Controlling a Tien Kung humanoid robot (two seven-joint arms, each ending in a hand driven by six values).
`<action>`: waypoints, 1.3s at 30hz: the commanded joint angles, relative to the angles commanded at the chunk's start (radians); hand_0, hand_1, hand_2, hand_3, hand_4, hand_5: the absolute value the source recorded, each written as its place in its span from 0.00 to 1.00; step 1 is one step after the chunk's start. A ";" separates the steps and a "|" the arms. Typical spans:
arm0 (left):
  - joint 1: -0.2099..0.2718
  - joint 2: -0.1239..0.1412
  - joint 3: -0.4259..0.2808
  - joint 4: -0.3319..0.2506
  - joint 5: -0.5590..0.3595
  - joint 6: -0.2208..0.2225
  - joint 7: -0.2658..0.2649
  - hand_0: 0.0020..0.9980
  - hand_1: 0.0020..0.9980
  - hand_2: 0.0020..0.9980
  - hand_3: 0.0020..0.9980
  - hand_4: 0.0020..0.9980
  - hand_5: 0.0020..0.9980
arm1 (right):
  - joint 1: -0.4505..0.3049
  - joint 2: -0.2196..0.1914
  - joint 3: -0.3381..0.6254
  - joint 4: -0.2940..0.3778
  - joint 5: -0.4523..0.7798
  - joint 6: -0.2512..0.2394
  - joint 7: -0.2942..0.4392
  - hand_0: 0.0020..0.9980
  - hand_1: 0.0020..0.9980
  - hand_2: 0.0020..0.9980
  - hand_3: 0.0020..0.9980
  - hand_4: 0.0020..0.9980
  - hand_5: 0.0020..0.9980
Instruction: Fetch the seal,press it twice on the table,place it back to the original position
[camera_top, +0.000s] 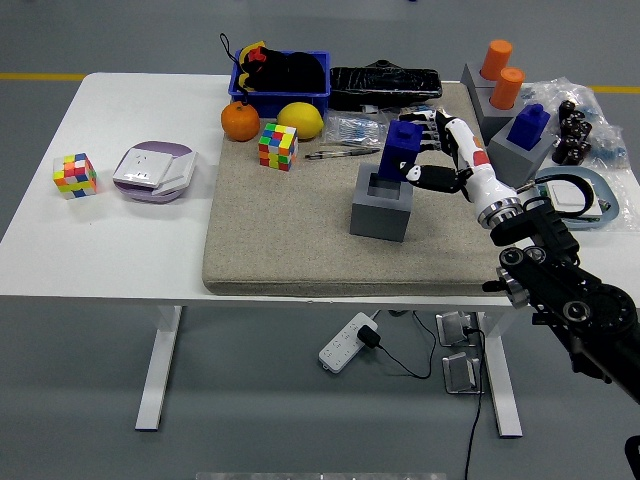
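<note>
- Head view: the right hand (432, 152) reaches in from the right over the mat (300, 240), fingers closed around the blue seal (399, 150).
- The seal stands upright, its lower end at the opening of the grey holder (382, 205); whether it is seated inside cannot be told.
- The holder sits on the mat, right of centre.
- The left arm does not show.
- A cube (277, 146) lies on the mat's far left part, with an orange (240, 121) and a lemon (299, 119) just behind it at the mat's far edge.
- A pen (340, 153) lies on the mat between the cube and the holder.
- A blue bin (283, 78) stands at the far edge of the table (130, 240), behind the fruit.
- A second cube (74, 174) and a white-and-lilac box (153, 171) rest on the bare table at the left.
- A second blue seal (528, 124) and two orange pegs (501, 73) stand in grey holders at the far right.
</note>
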 joint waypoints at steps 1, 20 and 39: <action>-0.001 0.000 0.000 0.000 0.000 0.000 0.000 0.82 0.79 0.75 0.81 0.73 0.37 | 0.003 0.003 -0.006 -0.005 0.003 0.001 0.001 0.60 0.44 0.45 0.47 0.66 0.00; -0.006 0.008 0.013 -0.001 0.002 0.000 -0.003 0.82 0.79 0.75 0.81 0.73 0.38 | 0.041 0.028 -0.077 -0.092 0.045 0.012 0.014 0.60 0.44 0.45 0.47 0.66 0.00; -0.011 0.011 0.017 -0.003 0.006 0.000 -0.005 0.82 0.79 0.75 0.81 0.72 0.38 | 0.069 0.036 -0.112 -0.159 0.073 0.023 0.024 0.60 0.44 0.45 0.48 0.67 0.00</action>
